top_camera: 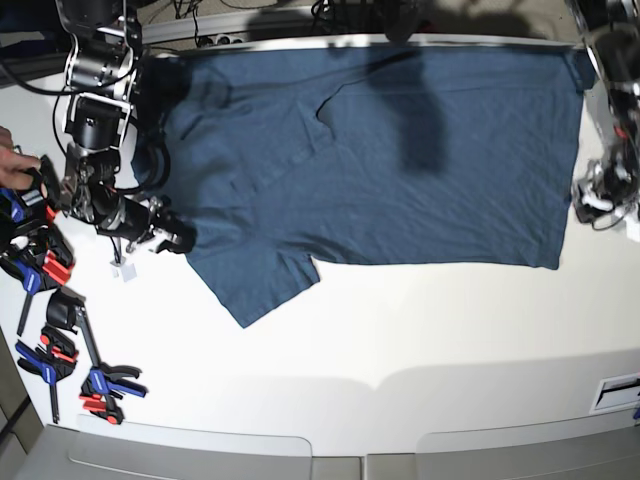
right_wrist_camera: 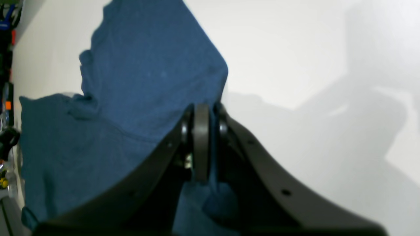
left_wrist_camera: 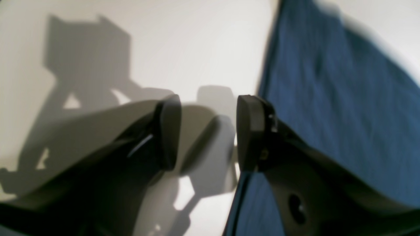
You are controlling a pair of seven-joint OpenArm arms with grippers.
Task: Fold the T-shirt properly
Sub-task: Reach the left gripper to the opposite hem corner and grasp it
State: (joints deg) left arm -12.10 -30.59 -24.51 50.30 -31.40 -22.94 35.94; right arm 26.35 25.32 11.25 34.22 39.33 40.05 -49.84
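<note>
The dark blue T-shirt (top_camera: 400,150) lies spread flat on the white table (top_camera: 400,340), neck to the left and hem to the right in the base view. My right gripper (top_camera: 183,240) is at the shirt's left edge by the lower sleeve. In the right wrist view it (right_wrist_camera: 211,131) is shut on a fold of the T-shirt (right_wrist_camera: 147,75). My left gripper (top_camera: 588,200) is at the hem on the right side. In the left wrist view it (left_wrist_camera: 208,131) is open and empty, with one finger (left_wrist_camera: 251,131) at the edge of the T-shirt (left_wrist_camera: 344,98).
Several blue, red and black clamps (top_camera: 60,340) lie along the table's left edge. A person's hand (top_camera: 12,160) shows at the far left. A small white tag (top_camera: 123,270) hangs by the right arm. A white label (top_camera: 615,390) sits at the front right.
</note>
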